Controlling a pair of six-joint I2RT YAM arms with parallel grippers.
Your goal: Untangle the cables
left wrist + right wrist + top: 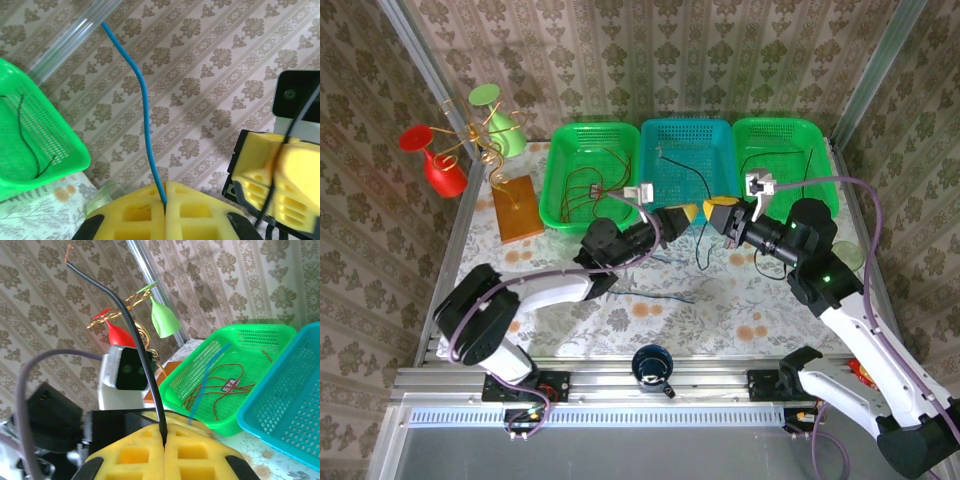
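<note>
Left wrist view gives you the left gripper (165, 195) pinched tight on a blue cable (145, 115) that rises out of its closed jaws. Your right gripper (164, 437) is likewise clamped on a black cable (137, 340). From above, you see both grippers meeting just before the teal basket (685, 128). Red cables (220, 385) lie in the left green basket (260, 332).

Far edge blocked
3 baskets (590, 127) line the table's (750, 310) far edge, wire stand (480, 145) at far-left corner; dark blue mug at the near edge's middle.
</note>
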